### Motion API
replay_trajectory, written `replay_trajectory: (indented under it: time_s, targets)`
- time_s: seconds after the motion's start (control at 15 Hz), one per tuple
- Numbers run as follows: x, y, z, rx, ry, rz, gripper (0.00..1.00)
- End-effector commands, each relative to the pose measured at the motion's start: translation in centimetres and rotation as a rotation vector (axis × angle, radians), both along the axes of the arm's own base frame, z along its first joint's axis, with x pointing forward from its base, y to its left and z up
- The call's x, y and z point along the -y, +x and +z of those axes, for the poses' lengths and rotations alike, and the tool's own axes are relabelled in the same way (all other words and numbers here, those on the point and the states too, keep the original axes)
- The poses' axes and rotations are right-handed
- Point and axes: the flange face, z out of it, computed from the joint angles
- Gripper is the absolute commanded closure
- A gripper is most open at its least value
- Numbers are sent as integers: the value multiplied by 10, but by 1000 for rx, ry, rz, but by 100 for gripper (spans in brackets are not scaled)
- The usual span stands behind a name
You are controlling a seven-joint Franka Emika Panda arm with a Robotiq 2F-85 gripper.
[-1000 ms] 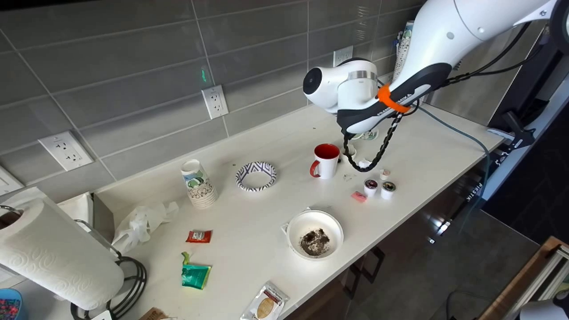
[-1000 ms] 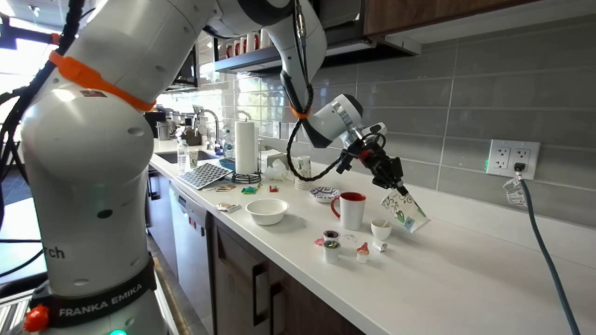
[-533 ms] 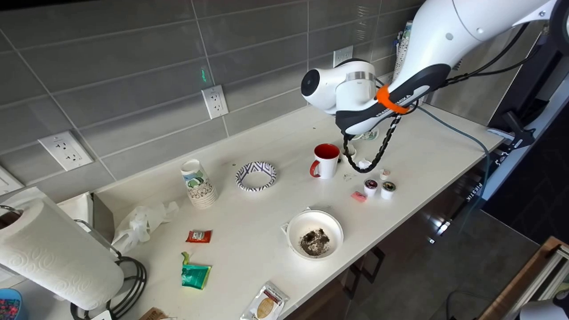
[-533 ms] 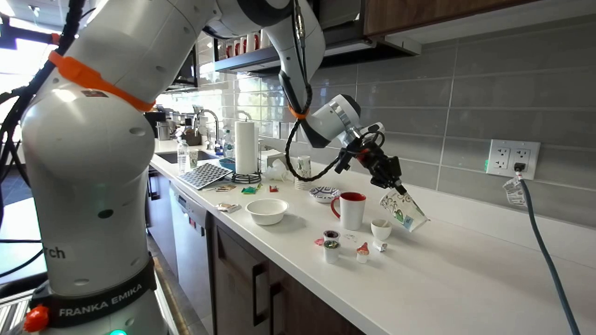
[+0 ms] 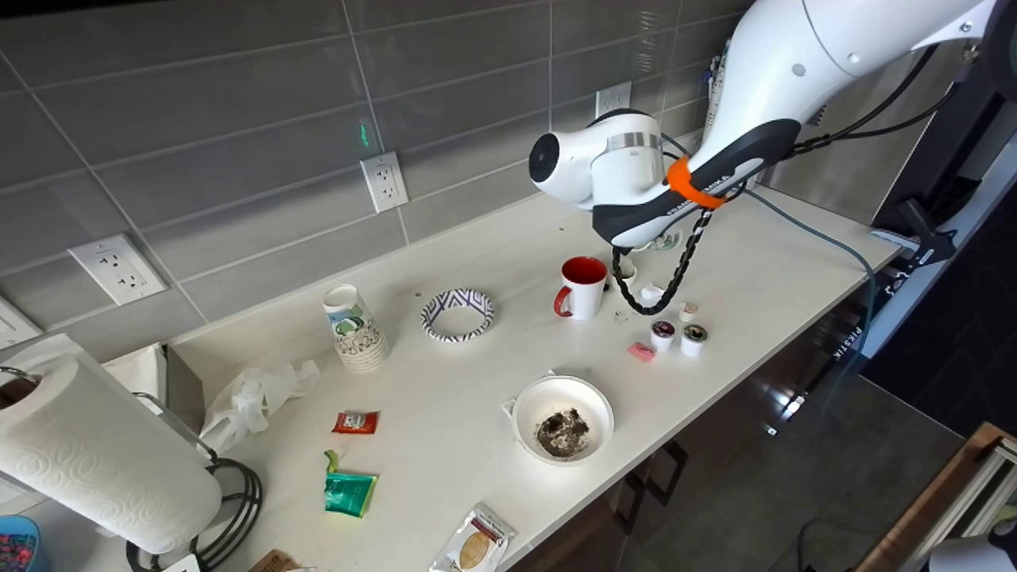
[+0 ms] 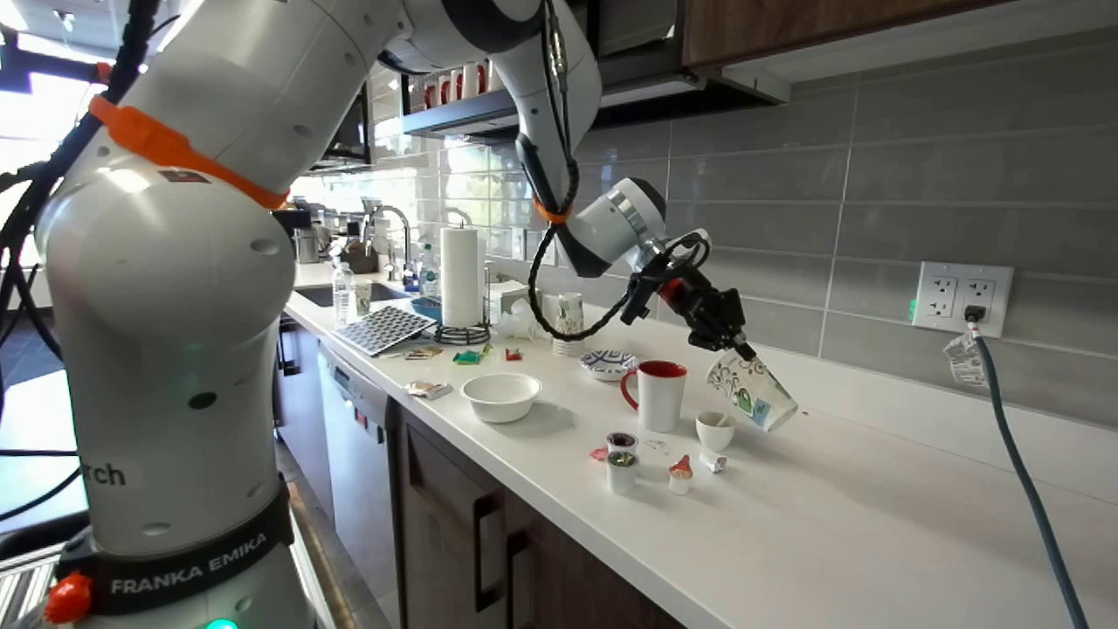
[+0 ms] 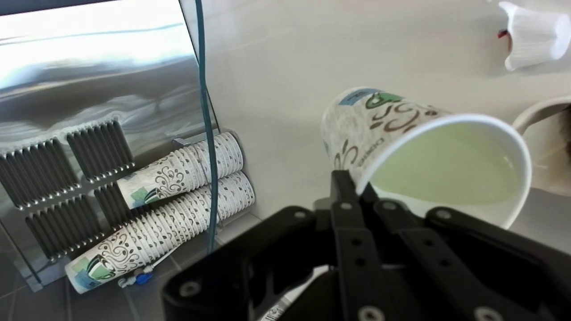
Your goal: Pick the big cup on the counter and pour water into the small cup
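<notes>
The big cup (image 6: 751,390) is a white paper cup with brown swirls and green markings. My gripper (image 6: 745,352) is shut on its rim and holds it tilted above the counter (image 6: 838,524), mouth toward the upper left. The wrist view shows the gripper (image 7: 355,185) pinching the wall of the big cup (image 7: 379,129), with pale yellow-green liquid inside. In an exterior view the big cup (image 5: 667,240) is mostly hidden by the arm. The small cup (image 6: 714,432) is plain white and stands on the counter, just below and left of the big cup, apart from it.
A white mug with red inside (image 6: 661,400) stands beside the small cup. Coffee pods (image 6: 622,472), a red-topped small cup (image 6: 680,476) and a crumpled white piece (image 6: 713,461) lie in front. Cup stacks (image 7: 178,227) and a cable (image 7: 207,111) show in the wrist view.
The arm and the held big cup have moved a little to the left in both exterior views, toward the small cup and red mug. The grip is unchanged and the counter objects have not moved.
</notes>
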Motion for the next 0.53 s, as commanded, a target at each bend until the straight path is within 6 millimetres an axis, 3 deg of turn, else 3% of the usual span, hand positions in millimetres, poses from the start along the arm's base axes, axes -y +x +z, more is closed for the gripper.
replay_trajectory:
  time_s: [0.0,0.47]
  targets:
    - [-4,3,-1,-17,-64,11,99]
    - [-3,3,-2,-21,-96,23,99]
